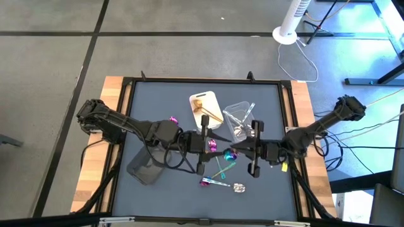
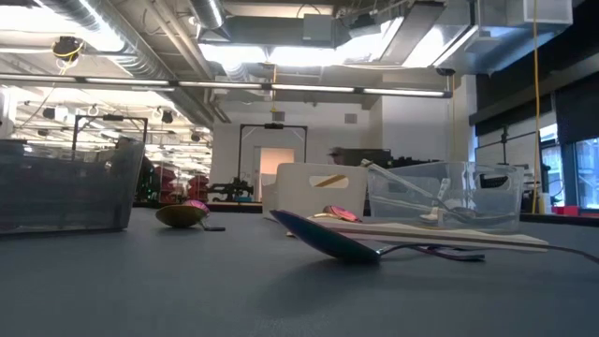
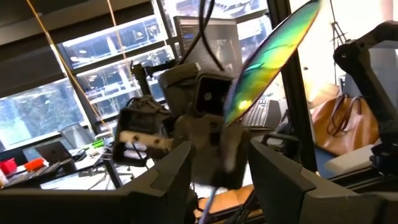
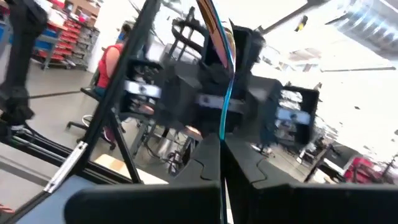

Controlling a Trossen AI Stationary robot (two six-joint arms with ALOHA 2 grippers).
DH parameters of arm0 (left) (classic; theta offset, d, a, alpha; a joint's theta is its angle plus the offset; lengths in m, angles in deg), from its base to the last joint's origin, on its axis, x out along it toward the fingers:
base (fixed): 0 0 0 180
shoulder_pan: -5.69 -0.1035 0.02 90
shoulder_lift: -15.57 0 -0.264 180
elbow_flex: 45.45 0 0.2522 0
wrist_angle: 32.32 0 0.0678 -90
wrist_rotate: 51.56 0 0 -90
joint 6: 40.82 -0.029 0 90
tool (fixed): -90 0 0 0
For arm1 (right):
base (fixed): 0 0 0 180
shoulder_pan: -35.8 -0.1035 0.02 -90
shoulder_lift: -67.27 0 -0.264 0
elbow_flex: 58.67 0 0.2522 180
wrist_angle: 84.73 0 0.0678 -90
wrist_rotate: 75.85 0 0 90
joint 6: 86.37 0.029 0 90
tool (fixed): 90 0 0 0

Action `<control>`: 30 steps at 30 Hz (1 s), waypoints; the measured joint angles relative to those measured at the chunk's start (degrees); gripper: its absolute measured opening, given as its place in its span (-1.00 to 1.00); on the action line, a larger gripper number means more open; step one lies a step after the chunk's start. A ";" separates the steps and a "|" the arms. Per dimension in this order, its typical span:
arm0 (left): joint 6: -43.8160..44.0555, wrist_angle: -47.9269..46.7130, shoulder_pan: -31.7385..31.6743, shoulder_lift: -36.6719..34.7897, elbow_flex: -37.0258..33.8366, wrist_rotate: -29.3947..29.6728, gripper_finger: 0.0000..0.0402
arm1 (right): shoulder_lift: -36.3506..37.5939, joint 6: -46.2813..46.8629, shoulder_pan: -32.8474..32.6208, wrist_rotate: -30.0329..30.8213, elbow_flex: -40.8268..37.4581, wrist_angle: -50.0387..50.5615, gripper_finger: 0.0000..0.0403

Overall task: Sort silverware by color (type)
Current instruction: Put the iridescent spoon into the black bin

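Observation:
Above the middle of the table my right gripper (image 1: 235,151) (image 4: 222,146) is shut on an iridescent purple-teal spoon (image 3: 273,56). My left gripper (image 1: 213,146) (image 3: 217,158) faces it, open, with its fingers on either side of the spoon's handle and no touch showing. More iridescent silverware lies flat on the dark mat (image 1: 214,183), one spoon (image 2: 328,245) bowl down. The white tray (image 1: 205,107) holds gold pieces. The clear tray (image 1: 240,116) holds silver ones. My right gripper pinches the spoon's thin handle (image 4: 224,134) between its two shut fingers. It comes roughly level from the table's right side. The spoon is lifted clear of the table and stands up past the fingertips, its bowl (image 3: 273,56) toward my left gripper.
A dark grey tray (image 1: 144,169) stands at the near left of the mat. One more iridescent piece (image 1: 172,120) lies left of the white tray. A small silver piece (image 1: 238,187) lies near the front. In the right wrist view, a person sits in the room beyond the table.

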 joint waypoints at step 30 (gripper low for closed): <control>-1.22 -0.81 0.00 0.00 0.00 2.24 -0.96 | -1.16 3.10 4.65 -6.08 -0.02 0.44 -1.00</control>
